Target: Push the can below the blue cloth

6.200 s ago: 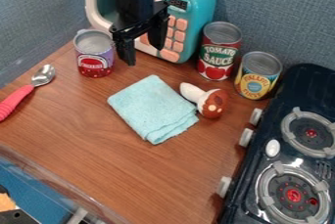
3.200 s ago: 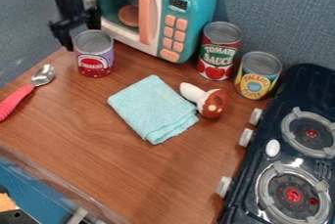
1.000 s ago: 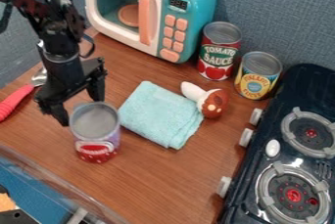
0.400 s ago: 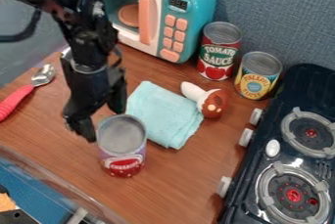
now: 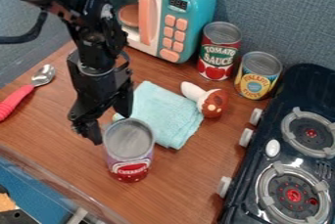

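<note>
Gripper [image 5: 112, 125]: fingers spread, with the tips at the upper-left side of the can [image 5: 130, 150], pinching nothing. The can stands upright on the desk [image 5: 190, 176], its long axis vertical; it lies to the lower right of the gripper, just beside the lower-left part of the blue cloth [image 5: 169, 116]. From this relation, the coming push probably runs rightward in the view, toward the area directly below the cloth.

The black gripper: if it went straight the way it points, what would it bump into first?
Most likely the can with the red label, right by the tips of the gripper. From this slanted view, I can't tell whether they already touch.
</note>
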Robot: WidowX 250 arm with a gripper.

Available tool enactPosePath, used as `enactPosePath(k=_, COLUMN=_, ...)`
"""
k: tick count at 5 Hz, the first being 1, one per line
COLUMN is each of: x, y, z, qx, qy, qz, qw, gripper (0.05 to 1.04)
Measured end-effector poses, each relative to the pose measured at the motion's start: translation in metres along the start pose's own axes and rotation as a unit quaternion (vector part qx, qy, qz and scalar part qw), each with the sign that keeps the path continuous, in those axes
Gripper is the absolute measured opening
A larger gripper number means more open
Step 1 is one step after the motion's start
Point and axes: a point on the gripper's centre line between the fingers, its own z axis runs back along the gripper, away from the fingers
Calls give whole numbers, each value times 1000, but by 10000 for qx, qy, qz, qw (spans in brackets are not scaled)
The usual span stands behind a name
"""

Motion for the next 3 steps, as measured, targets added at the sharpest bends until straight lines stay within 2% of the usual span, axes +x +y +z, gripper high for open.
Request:
enactPosePath(k=1, x=8, y=1, z=5, qx=-40, qy=-90, qz=64, qw=9999, gripper=1001)
enactPosePath(k=2, x=31, y=-6, z=24, qx=-233, qy=-234, qz=350, qw=9988, gripper=1001)
enactPosePath(k=3, x=43, y=-9, z=43, qx=-452, qy=-190, qz=455, qw=9978, gripper=1001)
